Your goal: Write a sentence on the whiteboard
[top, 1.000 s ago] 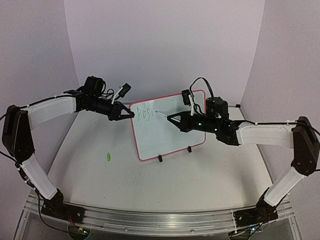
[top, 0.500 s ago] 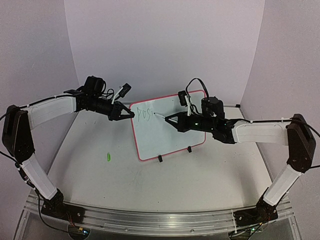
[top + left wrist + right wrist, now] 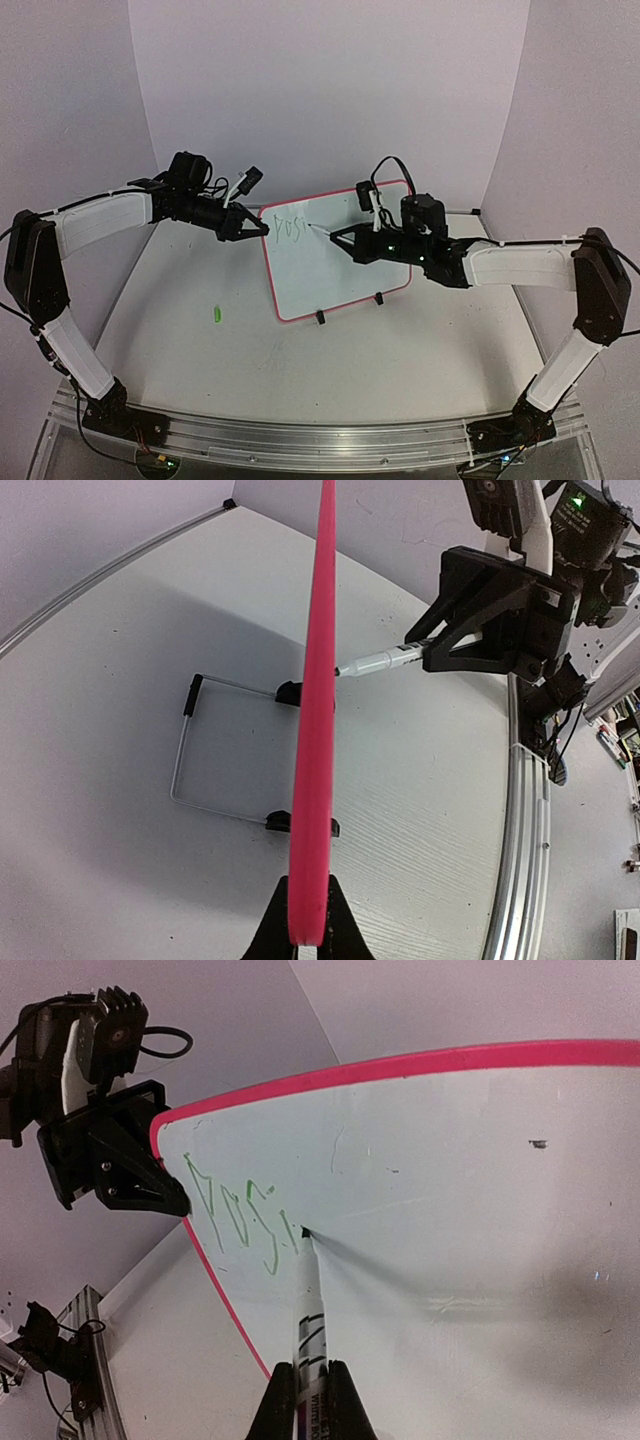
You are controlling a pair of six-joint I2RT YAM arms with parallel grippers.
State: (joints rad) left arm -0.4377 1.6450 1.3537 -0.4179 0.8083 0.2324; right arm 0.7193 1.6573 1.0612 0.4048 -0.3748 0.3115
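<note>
The whiteboard (image 3: pixel 345 270) stands tilted on the table, white with a red-pink rim (image 3: pixel 318 680). My left gripper (image 3: pixel 262 228) is shut on its upper left edge, which its fingers (image 3: pixel 310 920) pinch. The sentence (image 3: pixel 240 1215) is thin green letters reading "POSI" at the board's top left. My right gripper (image 3: pixel 310 1385) is shut on a white marker (image 3: pixel 308 1310). The marker's dark tip touches the board just right of the last letter. From above, the right gripper (image 3: pixel 335 235) points left at the board's upper part.
A small green marker cap (image 3: pixel 215 313) lies on the table left of the board. Two black clip feet (image 3: pixel 320 318) hold the board's lower rim, and a wire stand (image 3: pixel 185 750) props it from behind. Pale walls enclose the table on three sides.
The right arm's wrist has shifted slightly left toward the board, with the marker tip staying just right of the letters. The left arm and board have not moved.
</note>
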